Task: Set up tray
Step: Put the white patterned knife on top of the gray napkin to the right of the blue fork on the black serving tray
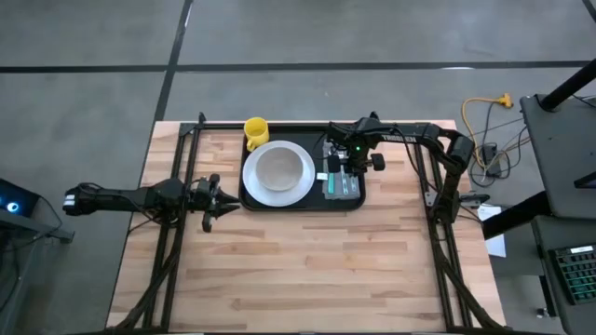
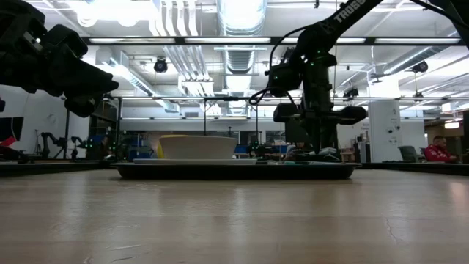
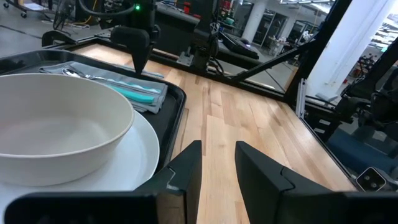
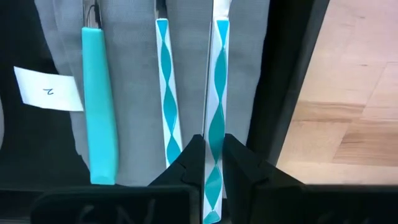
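Observation:
The black tray (image 1: pixel 244 200) sits at the table's far middle. It carries a white bowl (image 1: pixel 279 172) on a white plate, a yellow mug (image 1: pixel 256 130) at its far left corner, and a grey napkin (image 4: pixel 134 74) on its right side. Three teal-handled utensils lie on the napkin: one plain (image 4: pixel 98 106) and two with a white pattern. My right gripper (image 4: pixel 213 146) points down over the napkin, shut on the outermost patterned utensil. My left gripper (image 1: pixel 216 200) hovers open just left of the tray, touching nothing. My right gripper pinches the handle of the outermost patterned utensil (image 4: pixel 216 118) between its two fingers, near the handle's free end. The fingers come from above, pointing down, and lie across the handle. The utensil is level, parallel to the other two over the napkin.
A small white label (image 4: pixel 48 89) lies on the tray between plate and napkin. Black frame rails (image 1: pixel 182 177) run along the table's left, right and far sides. Bare wood (image 1: pixel 307 270) fills the near half of the table. A person sits far off in the room (image 2: pixel 438 150).

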You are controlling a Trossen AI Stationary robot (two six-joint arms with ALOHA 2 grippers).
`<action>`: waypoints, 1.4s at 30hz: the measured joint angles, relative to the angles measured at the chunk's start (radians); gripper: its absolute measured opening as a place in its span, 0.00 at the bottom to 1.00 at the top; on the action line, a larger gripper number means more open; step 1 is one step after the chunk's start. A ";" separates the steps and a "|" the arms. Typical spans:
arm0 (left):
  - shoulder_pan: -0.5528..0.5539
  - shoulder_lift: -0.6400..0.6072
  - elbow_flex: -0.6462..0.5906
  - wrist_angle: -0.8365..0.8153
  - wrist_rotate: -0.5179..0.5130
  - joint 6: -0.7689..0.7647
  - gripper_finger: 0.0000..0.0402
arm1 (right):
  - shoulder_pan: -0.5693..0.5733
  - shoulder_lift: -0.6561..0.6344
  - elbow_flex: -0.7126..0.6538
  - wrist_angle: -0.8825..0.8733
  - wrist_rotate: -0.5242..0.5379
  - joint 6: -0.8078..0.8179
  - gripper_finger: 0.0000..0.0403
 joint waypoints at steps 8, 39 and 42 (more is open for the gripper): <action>0.000 0.000 0.000 0.000 0.000 0.000 0.20 | -0.002 0.000 -0.015 0.008 0.014 0.003 0.05; 0.000 0.000 0.000 0.000 0.000 0.000 0.20 | 0.011 0.000 -0.135 0.140 -0.009 0.031 0.06; 0.000 0.000 0.000 0.000 0.000 0.000 0.20 | 0.012 0.000 -0.132 0.141 -0.009 0.026 0.06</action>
